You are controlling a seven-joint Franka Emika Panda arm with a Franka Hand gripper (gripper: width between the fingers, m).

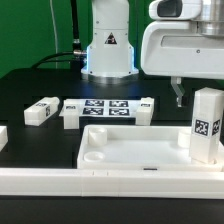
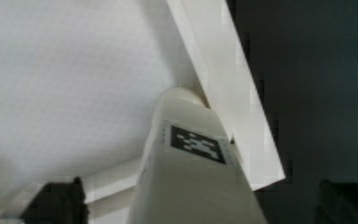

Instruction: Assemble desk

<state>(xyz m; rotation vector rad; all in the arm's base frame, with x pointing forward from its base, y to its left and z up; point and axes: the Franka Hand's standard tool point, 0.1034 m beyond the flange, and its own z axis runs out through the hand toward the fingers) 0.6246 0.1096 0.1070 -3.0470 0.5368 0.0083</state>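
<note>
Currently the end effector (image 1: 178, 96) of the white robot arm hangs above the black bench (image 1: 30, 88), over the corner of the wide white plastic rimmed tray-like desk top (image 1: 135, 152) at the exterior view's right. Its jaws are spread wide and grip nothing. In the wrist view the dark fingertips (image 2: 57, 200) sit far apart, clear of the part.

That part is a white square block leg (image 1: 207, 125) with a black-and-white tag, standing upright at the desk top's corner on the exterior view's right. The end effector is just behind it in the exterior view, not touching. Cannot tell if the leg is seated in a socket. The wrist view shows the leg close against the desk top's raised rim (image 2: 220, 70).

The desk top lies flat on the bench, just behind a long white border rail (image 1: 100, 183). Behind the desk top lies the marker board (image 1: 105, 108). A second white block leg (image 1: 42, 110) lies on its side just beside that board, at the exterior view's left. The white robot base (image 1: 108, 50) is at the back.
</note>
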